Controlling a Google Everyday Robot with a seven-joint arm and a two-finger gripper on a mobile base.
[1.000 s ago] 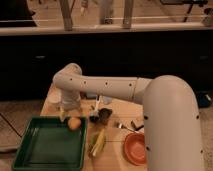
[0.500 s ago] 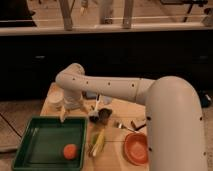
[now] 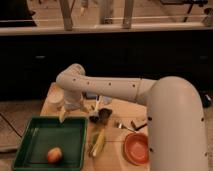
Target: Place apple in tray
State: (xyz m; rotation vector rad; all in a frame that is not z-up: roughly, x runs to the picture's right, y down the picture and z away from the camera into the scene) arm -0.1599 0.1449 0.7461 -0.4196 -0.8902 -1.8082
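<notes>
The apple [image 3: 54,155], small, round and yellowish-orange with a red blush, lies loose on the floor of the dark-green tray [image 3: 35,137], near its front middle. The tray stands at the front left of the wooden table. My gripper [image 3: 71,112] hangs above the tray's far right corner, well apart from the apple. It is open and holds nothing. The white arm reaches in from the right.
A long yellow-green corn-like item [image 3: 98,142] lies just right of the tray. An orange-red bowl [image 3: 136,149] stands at the front right. A white cup [image 3: 56,99] stands at the back left. Small dark objects [image 3: 101,115] and utensils [image 3: 126,126] lie mid-table.
The apple left my gripper at the tray's far right corner and now lies in the tray, nearer the front. The gripper has opened.
</notes>
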